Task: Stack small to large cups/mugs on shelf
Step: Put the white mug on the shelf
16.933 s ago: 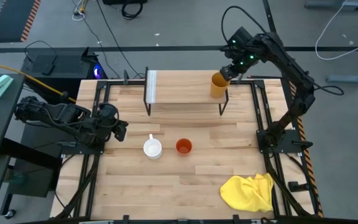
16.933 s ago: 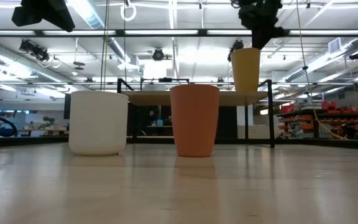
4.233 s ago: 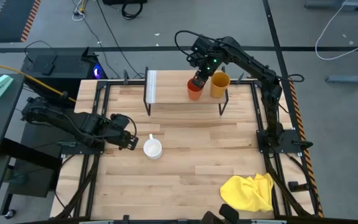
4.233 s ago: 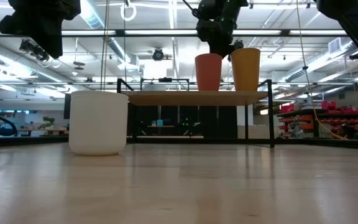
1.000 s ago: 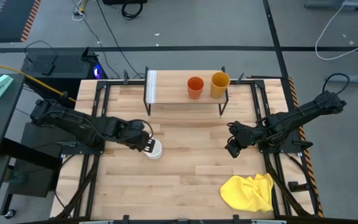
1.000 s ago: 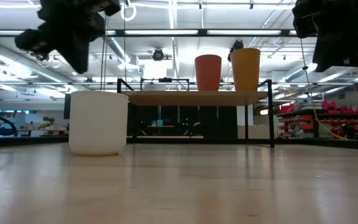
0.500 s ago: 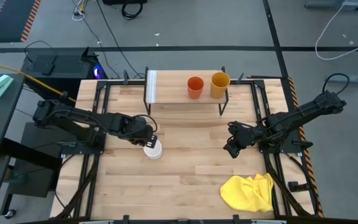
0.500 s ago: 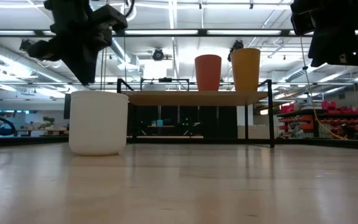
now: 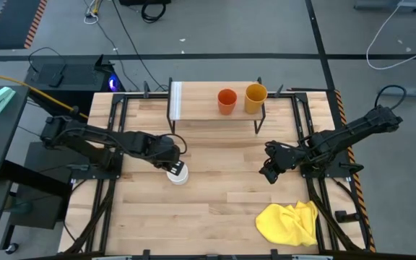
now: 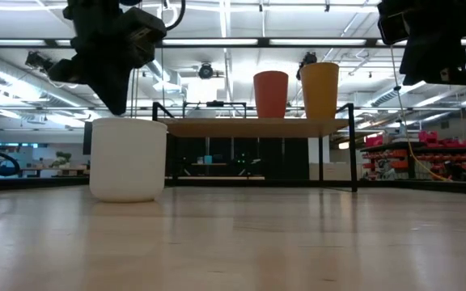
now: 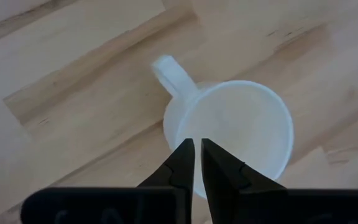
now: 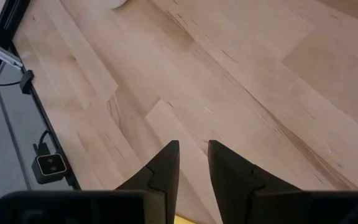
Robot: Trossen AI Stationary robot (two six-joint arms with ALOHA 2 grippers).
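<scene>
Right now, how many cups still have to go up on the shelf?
Just one. The orange-red cup and yellow-orange cup already stand on the shelf. The left claw hangs over the rim of the white mug, which sits on the table. The right claw waits aside.

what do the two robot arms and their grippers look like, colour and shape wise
Both arms are dark, near-black jointed links with thin black cables looped alongside them. The left gripper ends in two slim, tapered black fingers coming off a flat black bar. The right gripper has the same pointed black fingers and bar. In the low view each reads as a bulky black block. No markings are legible.
</scene>
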